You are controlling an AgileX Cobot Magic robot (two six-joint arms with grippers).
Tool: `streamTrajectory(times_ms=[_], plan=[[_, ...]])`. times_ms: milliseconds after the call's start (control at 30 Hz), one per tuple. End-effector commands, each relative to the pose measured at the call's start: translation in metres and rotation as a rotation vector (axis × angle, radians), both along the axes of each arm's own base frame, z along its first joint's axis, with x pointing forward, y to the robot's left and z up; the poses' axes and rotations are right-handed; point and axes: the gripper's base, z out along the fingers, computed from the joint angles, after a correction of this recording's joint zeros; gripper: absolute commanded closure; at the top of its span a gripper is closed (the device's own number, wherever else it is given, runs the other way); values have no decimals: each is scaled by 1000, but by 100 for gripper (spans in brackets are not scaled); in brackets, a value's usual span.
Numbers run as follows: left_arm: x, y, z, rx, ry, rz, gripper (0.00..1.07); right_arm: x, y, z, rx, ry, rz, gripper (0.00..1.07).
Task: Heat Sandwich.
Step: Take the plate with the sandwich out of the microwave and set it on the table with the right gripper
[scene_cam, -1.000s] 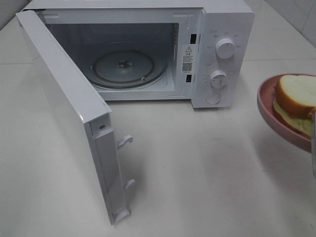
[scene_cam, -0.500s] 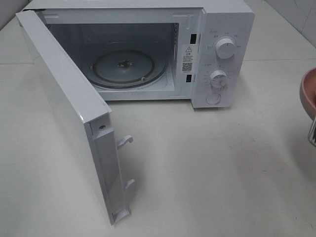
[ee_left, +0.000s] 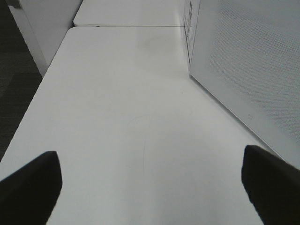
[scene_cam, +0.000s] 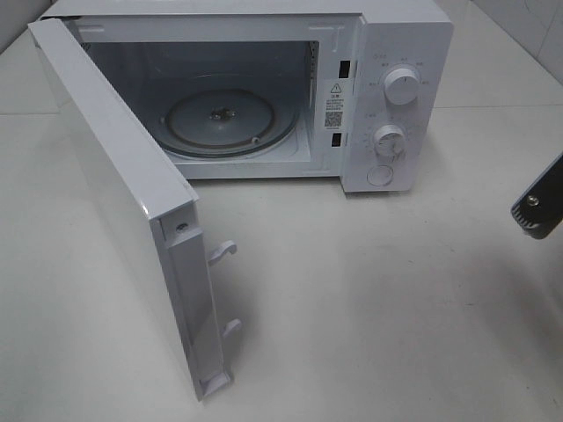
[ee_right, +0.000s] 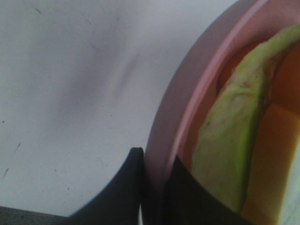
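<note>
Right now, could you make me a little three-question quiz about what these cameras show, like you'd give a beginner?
1. True or false: the microwave door stands open.
2. What does the right gripper pinch? A) a knob B) the rim of the pink plate C) nothing
3. Fill in: inside the microwave, the glass turntable has ____ on it.

Key:
1. True; the door is swung wide.
2. B; the right wrist view shows its fingers closed on the plate rim, with the sandwich on the plate.
3. Nothing; the sandwich is not yet inside.
</note>
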Motion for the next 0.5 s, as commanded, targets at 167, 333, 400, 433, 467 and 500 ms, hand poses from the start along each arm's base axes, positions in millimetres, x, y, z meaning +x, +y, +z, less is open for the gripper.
streamTrajectory(times_ms=[167, 333, 400, 433, 467, 500], plan=[[-3, 0, -1, 3, -30, 7, 9, 15, 5, -15, -48, -32, -130, 107], [-3, 0, -1, 3, -30, 7, 9, 27, 12, -22, -53, -46, -199, 107], [-3, 0, -1, 3, -30, 7, 9, 32, 16, -28, -70, -38, -211, 107], [-3, 0, -1, 3, -30, 7, 9, 32, 16, -28, -70, -38, -211, 107], [-3, 0, -1, 3, -30, 7, 9, 34, 17, -30, -73, -36, -214, 107], [-3, 0, -1, 3, -30, 7, 9, 36, 18, -32, -77, -31, -218, 107]])
